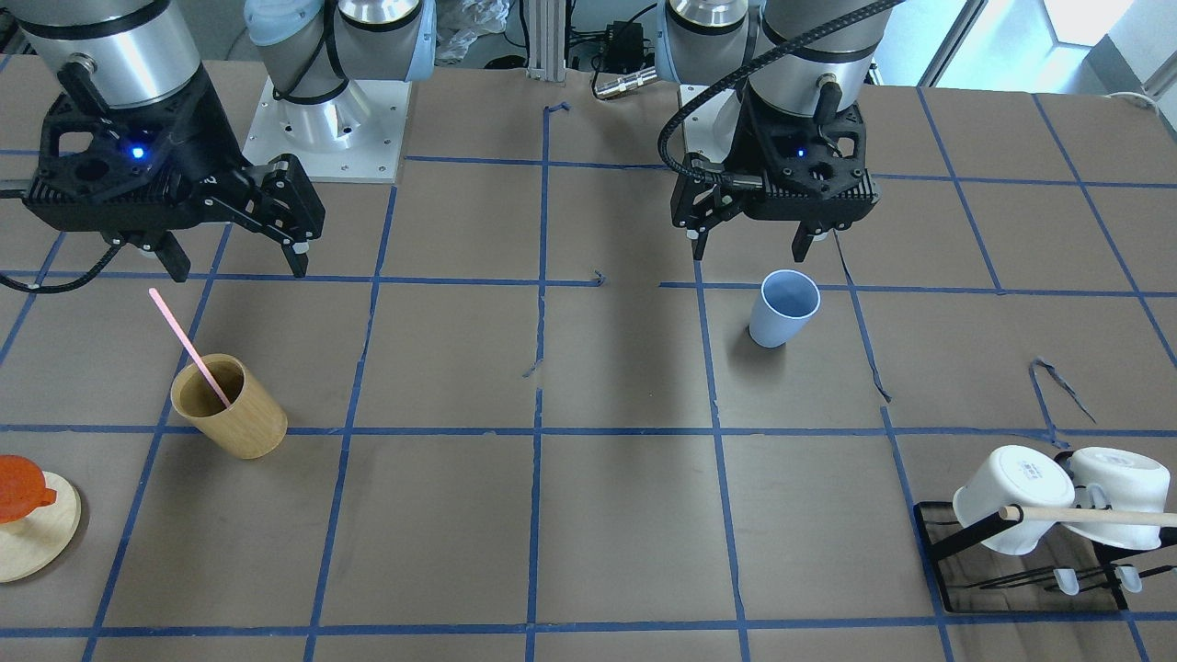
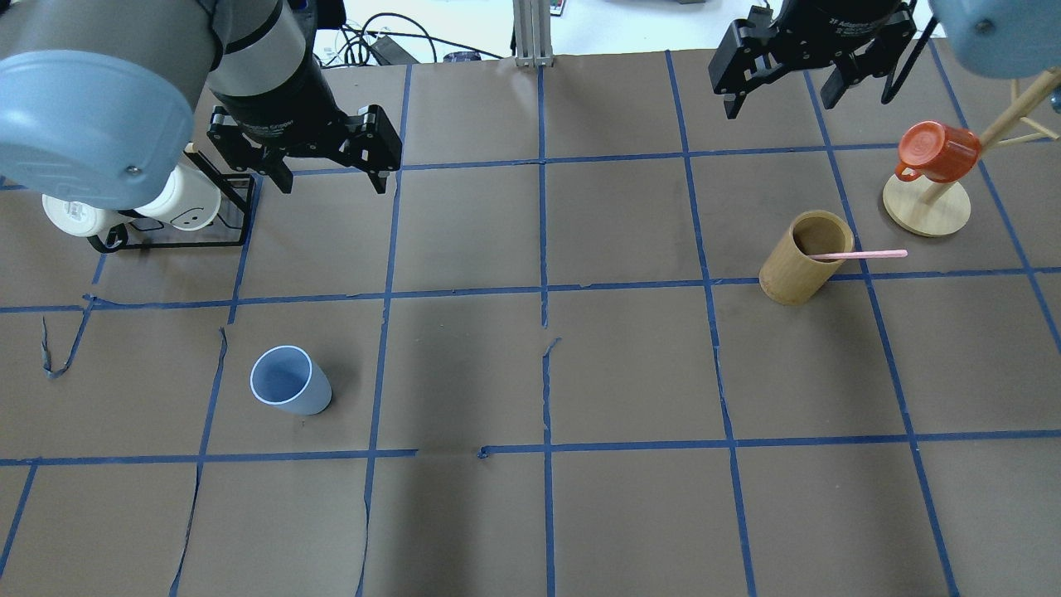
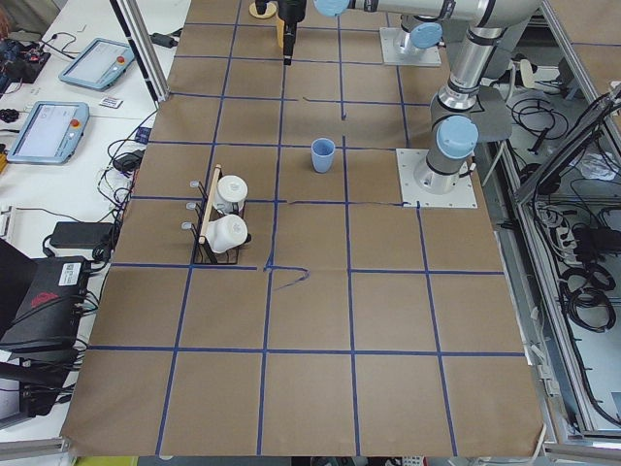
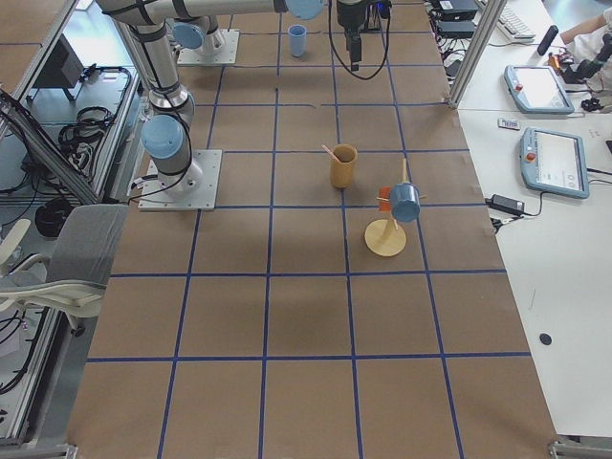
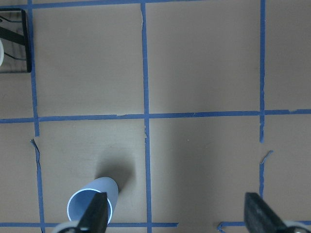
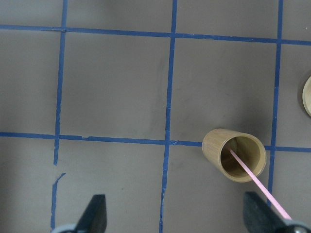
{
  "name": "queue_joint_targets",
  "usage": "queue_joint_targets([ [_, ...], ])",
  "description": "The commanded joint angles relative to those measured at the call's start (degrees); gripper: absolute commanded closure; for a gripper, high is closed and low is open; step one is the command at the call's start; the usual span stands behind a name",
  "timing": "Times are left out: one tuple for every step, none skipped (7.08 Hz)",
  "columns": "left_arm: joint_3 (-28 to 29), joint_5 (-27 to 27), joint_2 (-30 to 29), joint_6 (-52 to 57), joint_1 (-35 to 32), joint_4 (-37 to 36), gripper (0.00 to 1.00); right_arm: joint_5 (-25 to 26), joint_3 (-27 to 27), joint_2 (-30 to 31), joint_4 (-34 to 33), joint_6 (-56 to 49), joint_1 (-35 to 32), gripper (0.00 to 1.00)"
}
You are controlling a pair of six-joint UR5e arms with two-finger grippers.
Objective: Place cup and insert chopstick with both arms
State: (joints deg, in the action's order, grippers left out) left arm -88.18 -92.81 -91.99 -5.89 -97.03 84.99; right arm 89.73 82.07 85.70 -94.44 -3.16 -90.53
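The light-blue cup (image 1: pixel 783 308) stands upright on the table, also in the overhead view (image 2: pixel 290 381) and the left wrist view (image 5: pixel 92 204). My left gripper (image 1: pixel 751 250) is open and empty, raised high above the table; in the overhead view (image 2: pixel 333 184) it hangs near the mug rack. The pale-pink chopstick (image 1: pixel 188 345) leans in a tan wooden cup (image 1: pixel 230 409), also seen from overhead (image 2: pixel 862 254) and in the right wrist view (image 6: pixel 257 182). My right gripper (image 1: pixel 239 268) is open and empty, raised high above the table.
Two white mugs lie on a black rack (image 1: pixel 938 542) with a wooden rod (image 1: pixel 1094 517) at the robot's far left. An orange mug (image 2: pixel 937 153) hangs on a wooden stand (image 2: pixel 927 207) at the far right. Blue tape lines grid the brown table.
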Motion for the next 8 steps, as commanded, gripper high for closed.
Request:
queue_joint_targets([
  [-0.41,-0.01,0.67,0.0,0.0,0.0,0.0,0.0,0.02,-0.09,-0.04,0.0,0.0,0.02],
  [-0.42,0.08,0.67,0.0,0.0,0.0,0.0,0.0,0.02,-0.27,-0.13,0.0,0.18,0.02],
  [-0.42,0.08,0.85,0.0,0.0,0.0,0.0,0.0,0.02,-0.53,-0.57,0.0,0.18,0.02],
  [-0.51,0.0,0.94,0.0,0.0,0.0,0.0,-0.08,0.28,-0.53,-0.57,0.0,0.26,0.02],
  [-0.51,-0.01,0.94,0.0,0.0,0.0,0.0,-0.26,0.89,-0.53,-1.18,0.0,0.27,0.02],
  [-0.51,-0.09,1.11,0.0,0.0,0.09,0.0,-0.26,1.51,-0.27,-1.27,0.0,0.27,0.02],
  [-0.51,-0.01,1.11,0.0,0.0,0.09,0.0,-0.26,1.6,-0.27,-1.27,0.0,0.27,0.01],
  [-0.59,-0.01,1.11,0.0,0.08,0.09,0.0,-0.26,1.6,-0.27,-1.36,0.0,0.27,0.01],
])
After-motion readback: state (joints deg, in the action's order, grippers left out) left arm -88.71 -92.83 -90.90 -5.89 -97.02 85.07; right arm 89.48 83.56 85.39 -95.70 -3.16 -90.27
